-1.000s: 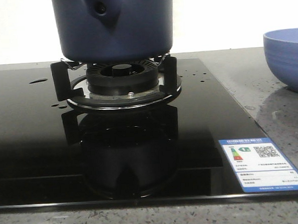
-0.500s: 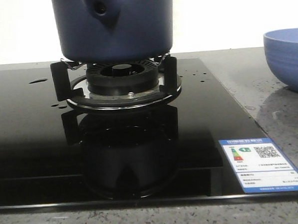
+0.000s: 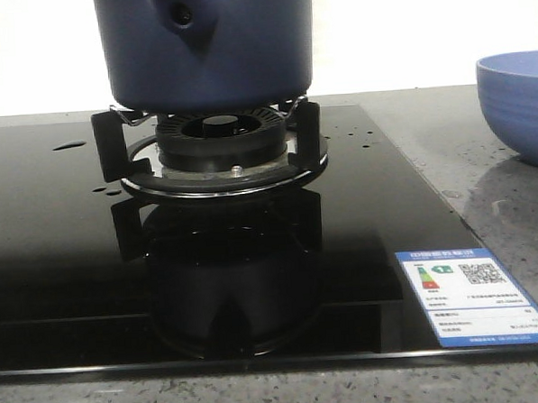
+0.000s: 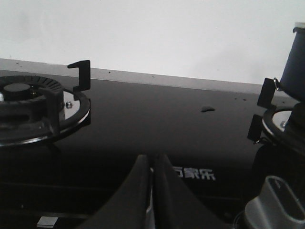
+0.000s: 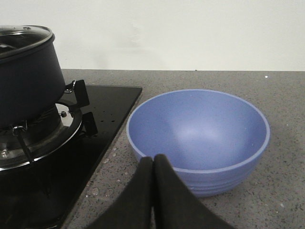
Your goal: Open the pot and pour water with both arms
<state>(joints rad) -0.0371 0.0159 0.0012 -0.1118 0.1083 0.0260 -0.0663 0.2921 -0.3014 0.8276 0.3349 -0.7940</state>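
The lidded dark navy-blue round pot (image 5: 26,71) sits apparently nearer the right gripper (image 5: 153,191) than the left gripper (image 4: 151,191); both have fingers pressed together, empty.

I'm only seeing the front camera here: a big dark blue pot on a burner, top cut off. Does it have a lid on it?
Observer: Yes. The right wrist view shows a glass lid sitting on the pot.
Operator: Where are the robot's hands? I see none.
Observer: The right gripper is shut and empty, facing the blue bowl beside the stove.
Operator: And the other hand?
Observer: The left gripper is also shut and empty, low over the black glass, between a second, bare burner and the pot's burner.
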